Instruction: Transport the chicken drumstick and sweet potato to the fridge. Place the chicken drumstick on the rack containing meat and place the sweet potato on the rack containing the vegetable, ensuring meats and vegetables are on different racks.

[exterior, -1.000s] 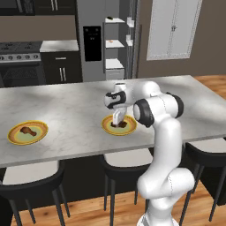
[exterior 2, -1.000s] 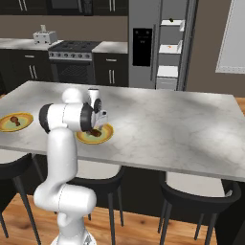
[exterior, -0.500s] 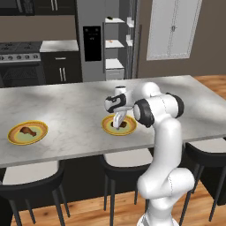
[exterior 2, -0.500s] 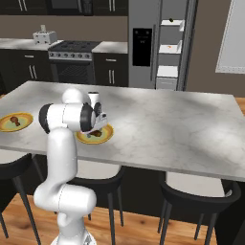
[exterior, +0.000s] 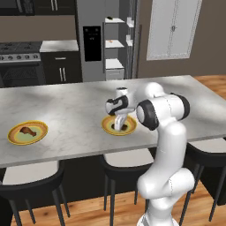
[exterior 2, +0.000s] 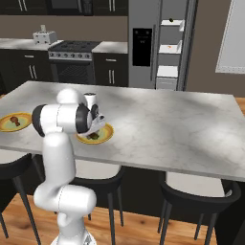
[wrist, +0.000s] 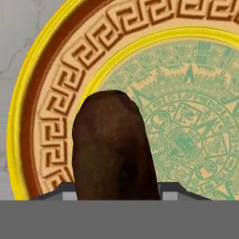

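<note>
Yellow plate (exterior: 15, 137) on the far left holds the chicken drumstick (exterior: 28, 131). Mid-counter, the gripper (exterior: 118, 127) sits low around the sweet potato (wrist: 112, 147) on its own plate (wrist: 44, 93); can't tell if it's clamped.

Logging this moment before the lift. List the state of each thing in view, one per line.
sweet potato: lying on its plate, between the fingertips.
gripper: down at the sweet potato, jaws on either side of it; grip cannot be told.
near plate: flat on the counter.
chicken drumstick: lying on the far plate, untouched.
fridge: one door open, shelves showing.
</note>
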